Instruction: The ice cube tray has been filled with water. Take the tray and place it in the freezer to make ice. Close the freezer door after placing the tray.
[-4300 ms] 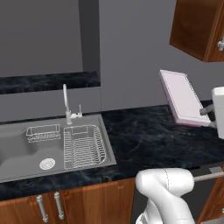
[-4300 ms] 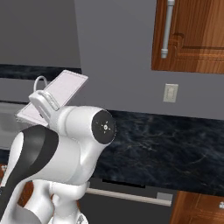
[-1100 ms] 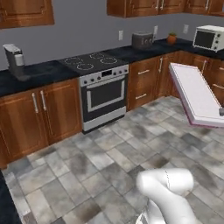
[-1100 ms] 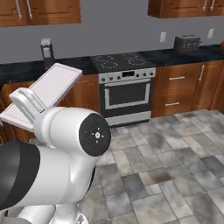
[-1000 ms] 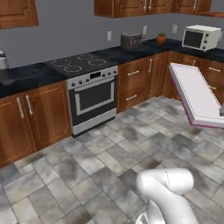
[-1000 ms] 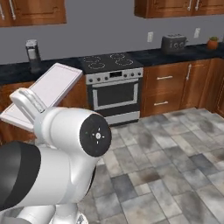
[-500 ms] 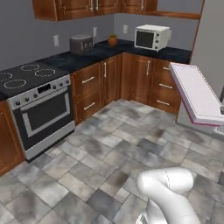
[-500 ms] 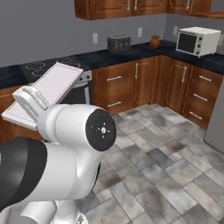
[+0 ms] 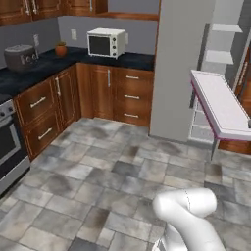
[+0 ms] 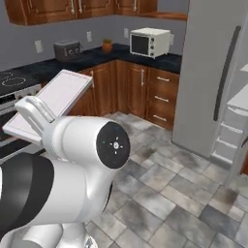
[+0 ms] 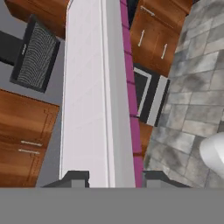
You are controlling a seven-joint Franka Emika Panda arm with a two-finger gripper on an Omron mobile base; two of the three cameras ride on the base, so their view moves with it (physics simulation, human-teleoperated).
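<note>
The ice cube tray [image 9: 220, 104], white with a pinkish-mauve rim, hangs tilted in the air at the right of the left base view. In the hand view the ice cube tray [image 11: 103, 87] runs away from me between the two fingertips, and my gripper [image 11: 114, 178] is shut on its near end. From the right base view the ice cube tray [image 10: 53, 102] sticks out past my white hand. The tall grey freezer [image 9: 181, 68] stands ahead with white shelves [image 9: 218, 56] showing. Its freezer door [image 9: 241, 54] looks swung open at the right edge. The same freezer [image 10: 208, 72] has a dark handle [image 10: 225, 72].
A white microwave [image 9: 105, 43] and a toaster [image 9: 19, 56] sit on the dark counter above wood cabinets [image 9: 125, 93]. The stove [image 9: 7, 142] is at the left edge. Grey tiled floor [image 9: 108, 176] lies open between me and the freezer.
The whole picture has swept sideways as the base turned: the stove slid off to the left and the microwave corner and freezer came into view. The tray stays in my grip.
</note>
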